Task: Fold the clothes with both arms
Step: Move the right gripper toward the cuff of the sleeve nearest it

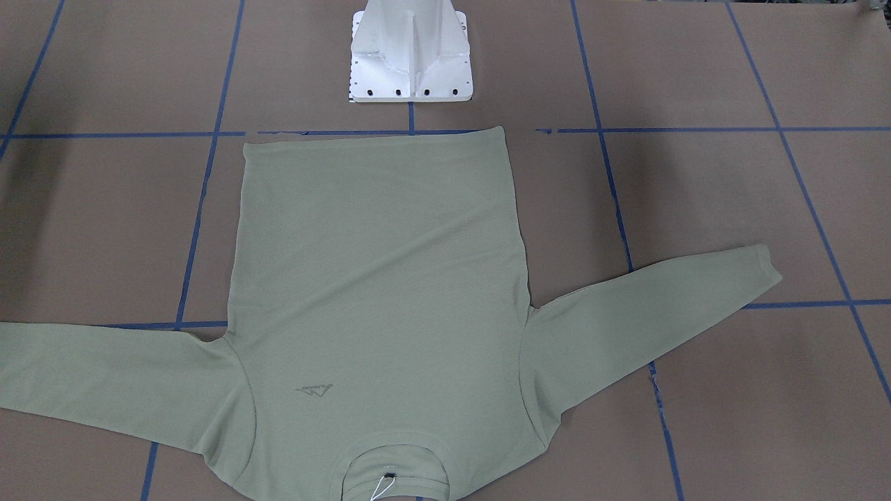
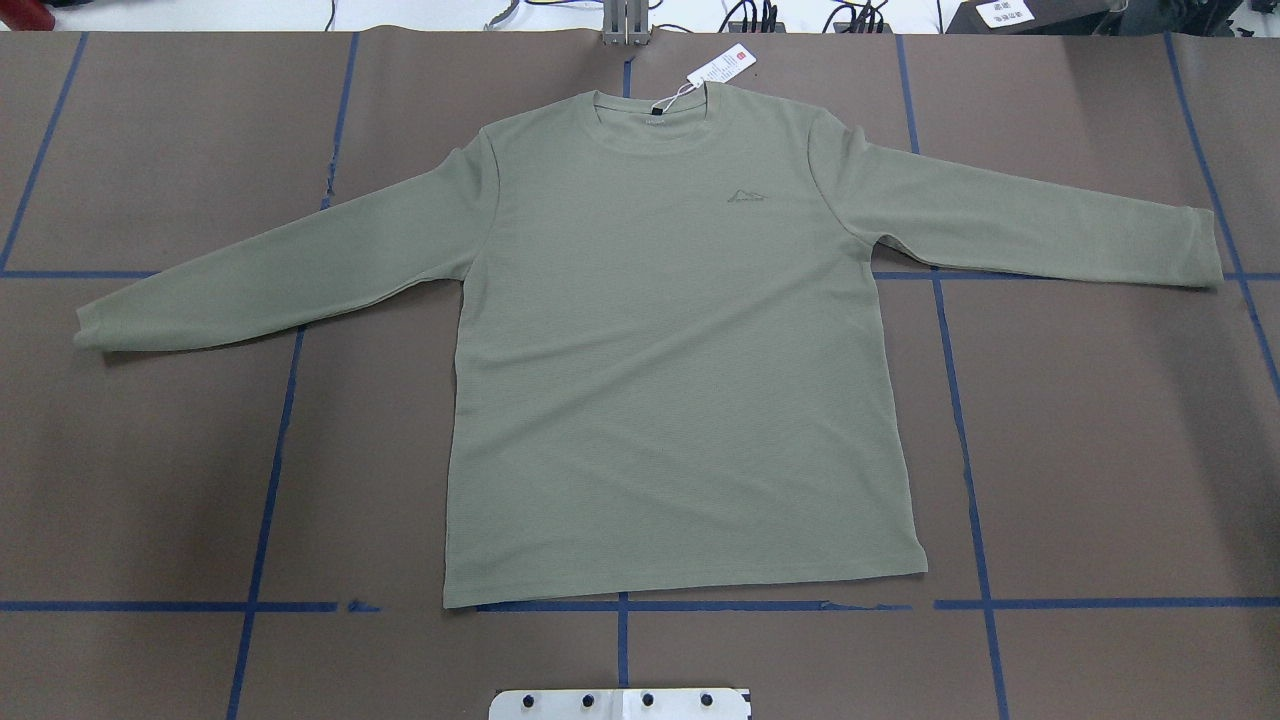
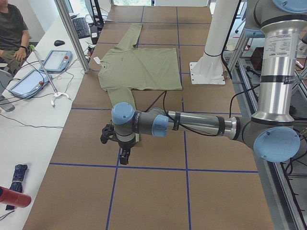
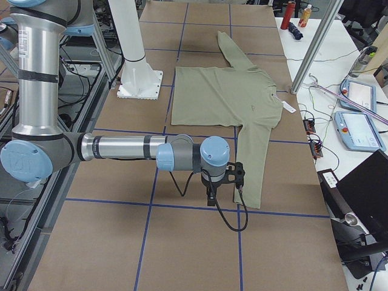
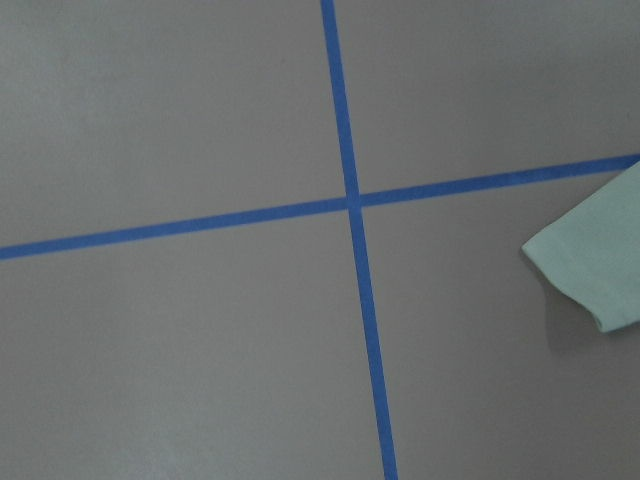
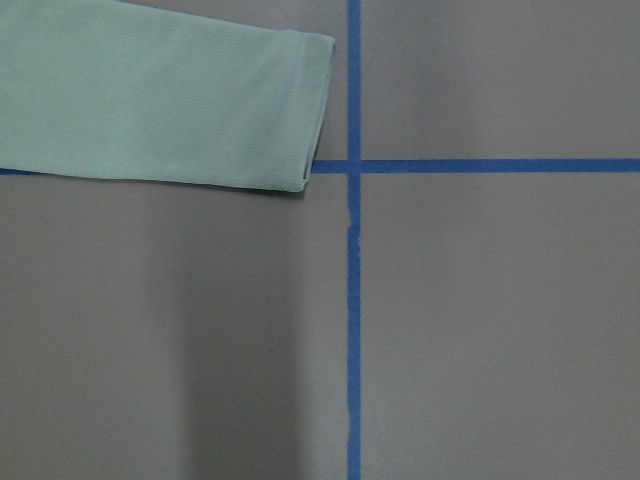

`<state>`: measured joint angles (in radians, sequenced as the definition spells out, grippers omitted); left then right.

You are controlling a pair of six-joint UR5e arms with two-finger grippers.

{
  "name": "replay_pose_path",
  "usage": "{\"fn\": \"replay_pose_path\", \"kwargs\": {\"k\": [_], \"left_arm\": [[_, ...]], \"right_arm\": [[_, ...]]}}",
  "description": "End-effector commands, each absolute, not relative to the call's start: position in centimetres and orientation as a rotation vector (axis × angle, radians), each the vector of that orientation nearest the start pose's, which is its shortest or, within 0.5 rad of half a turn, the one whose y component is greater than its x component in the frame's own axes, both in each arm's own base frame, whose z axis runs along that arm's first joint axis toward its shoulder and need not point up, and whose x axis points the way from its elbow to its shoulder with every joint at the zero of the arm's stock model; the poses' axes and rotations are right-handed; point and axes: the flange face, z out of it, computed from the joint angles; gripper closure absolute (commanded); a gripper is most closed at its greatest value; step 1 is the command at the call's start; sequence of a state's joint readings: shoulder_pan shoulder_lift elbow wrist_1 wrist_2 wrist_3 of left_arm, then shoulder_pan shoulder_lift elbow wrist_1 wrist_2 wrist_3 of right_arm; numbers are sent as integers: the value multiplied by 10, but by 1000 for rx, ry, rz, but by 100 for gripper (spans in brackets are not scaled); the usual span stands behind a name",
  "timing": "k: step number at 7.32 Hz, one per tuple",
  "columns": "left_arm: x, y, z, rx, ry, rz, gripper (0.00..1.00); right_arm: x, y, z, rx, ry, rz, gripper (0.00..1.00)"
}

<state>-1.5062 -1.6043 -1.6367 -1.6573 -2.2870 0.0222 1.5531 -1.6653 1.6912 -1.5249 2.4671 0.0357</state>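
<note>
**Opening stage of the fold.** The shirt (image 2: 680, 350) lies flat and face-up on the table (image 2: 1100, 450), fully unfolded. Its hem points towards the robot's pedestal base (image 1: 411, 56), its collar (image 2: 665, 125) and hang tag (image 2: 718, 68) lie at the far side, and both sleeves are spread outwards.

The left gripper (image 3: 123, 152) hangs above bare table near the left sleeve cuff (image 5: 590, 270). The right gripper (image 4: 225, 182) hangs just beside the right sleeve cuff (image 6: 300, 110). Neither touches the cloth. Both grippers appear only in the side views, so you cannot tell whether their fingers are apart or together.

No fold has been made, and the step in hand is judged to be the approach to the sleeves. For the next move, you would likely:
- bring each gripper down over its own cuff;
- pinch the cloth cleanly;
- carry both sleeves inwards across the body together, keeping the torso flat and unshifted.
</note>
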Motion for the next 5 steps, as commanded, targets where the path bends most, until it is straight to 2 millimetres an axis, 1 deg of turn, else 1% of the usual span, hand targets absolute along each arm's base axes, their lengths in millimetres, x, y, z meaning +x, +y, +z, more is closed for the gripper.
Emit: {"fn": "replay_pose_path", "kwargs": {"k": [1,2,3,4,5], "left_arm": [[-29,-533,592,271,722,197,0],[-29,-539,582,316,718,215,0],[-29,-544,575,355,717,228,0],[-29,-545,567,385,719,237,0],[-26,-545,571,357,732,190,0]], "right_arm": [[3,-468,655,-15,-1058,-77,0],[-3,-526,642,24,-974,-102,0],[-29,-555,628,44,-867,-158,0],[-40,-587,625,40,-834,-160,0],[-57,-617,641,77,-810,-197,0]]}}
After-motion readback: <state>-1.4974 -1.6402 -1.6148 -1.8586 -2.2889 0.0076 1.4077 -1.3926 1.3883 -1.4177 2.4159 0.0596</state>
